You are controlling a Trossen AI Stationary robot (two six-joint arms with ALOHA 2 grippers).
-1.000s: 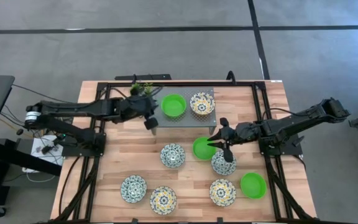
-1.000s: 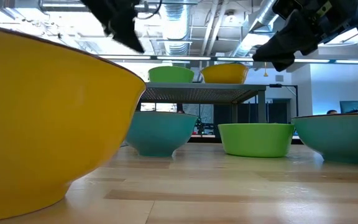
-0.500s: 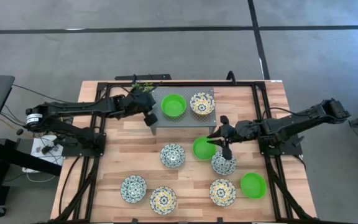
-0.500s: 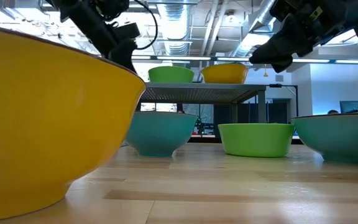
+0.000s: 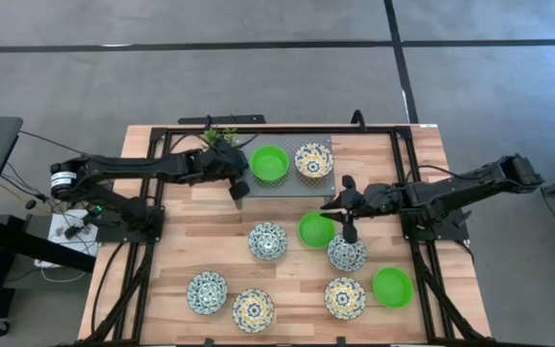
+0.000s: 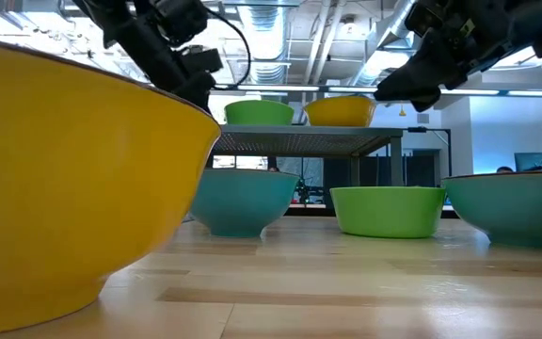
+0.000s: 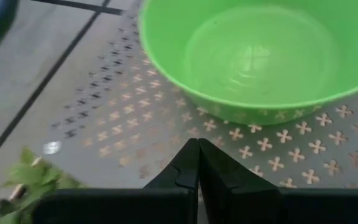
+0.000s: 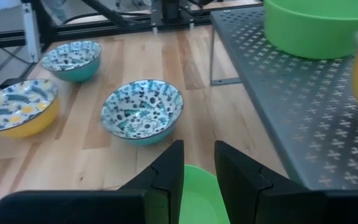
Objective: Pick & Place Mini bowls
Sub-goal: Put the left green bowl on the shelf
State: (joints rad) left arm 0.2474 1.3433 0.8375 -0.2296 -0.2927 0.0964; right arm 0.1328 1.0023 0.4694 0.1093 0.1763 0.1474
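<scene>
We count nine mini bowls. Two sit on the grey perforated stand (image 5: 287,178): a green bowl (image 5: 269,163) and a yellow-patterned bowl (image 5: 313,161) just beside it. We judge these two placed and seven left on the wooden table (image 5: 210,231): a green bowl under the right arm (image 5: 316,229), a blue-patterned bowl (image 5: 268,241), another blue-patterned one (image 5: 347,253), a third green bowl (image 5: 392,287), and three patterned bowls along the near edge (image 5: 207,292) (image 5: 252,309) (image 5: 345,298). So the task looks under a third done.

Every bowl we can see into is empty.

Left gripper (image 7: 197,163) is over the stand just beside the green bowl, fingers pressed together, holding nothing. Right gripper (image 8: 199,163) hangs over the table's middle green bowl, the partly open fingers well above its rim, holding nothing.

A plant sprig (image 5: 222,138) lies by the stand's far corner.
</scene>
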